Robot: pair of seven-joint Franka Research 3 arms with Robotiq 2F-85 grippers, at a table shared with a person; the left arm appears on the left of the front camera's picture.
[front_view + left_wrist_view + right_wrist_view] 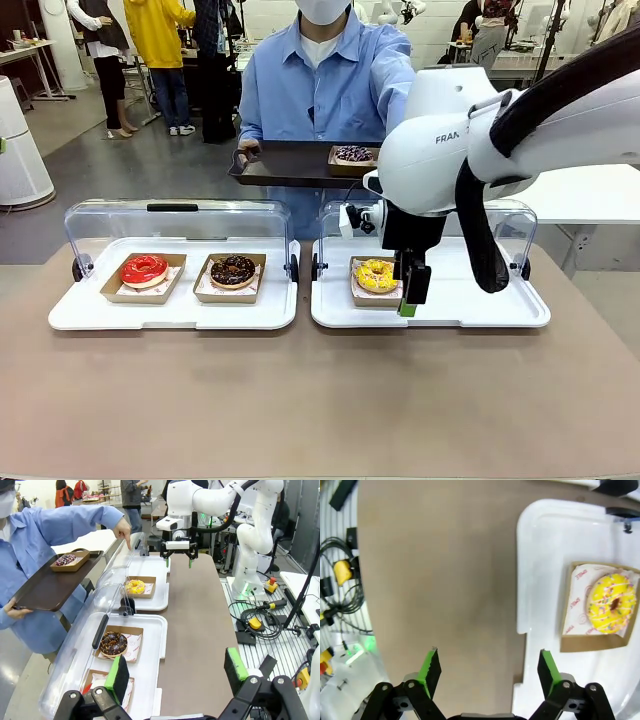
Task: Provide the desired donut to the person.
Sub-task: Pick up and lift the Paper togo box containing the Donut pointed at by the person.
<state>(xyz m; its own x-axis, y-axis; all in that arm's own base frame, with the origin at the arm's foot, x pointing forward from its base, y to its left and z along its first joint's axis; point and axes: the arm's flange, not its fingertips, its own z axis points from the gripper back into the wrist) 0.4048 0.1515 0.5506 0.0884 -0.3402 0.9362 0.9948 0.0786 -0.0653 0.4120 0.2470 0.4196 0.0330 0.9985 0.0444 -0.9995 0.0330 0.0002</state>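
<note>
There it is: the yellow donut (611, 603), bright glaze flecked with coloured sprinkles and a dark centre, is seen sitting in a brown card holder (580, 642) on the right-hand white tray (480, 310). It is being pointed at by the person's hand (122, 530). The right gripper (489, 655) is held spread wide near it with nothing between the pads, and the left gripper (176, 660) is likewise parted and empty.

the person (50, 530) holding a tray (45, 587) points down at the yellow donut (135, 586)
</note>
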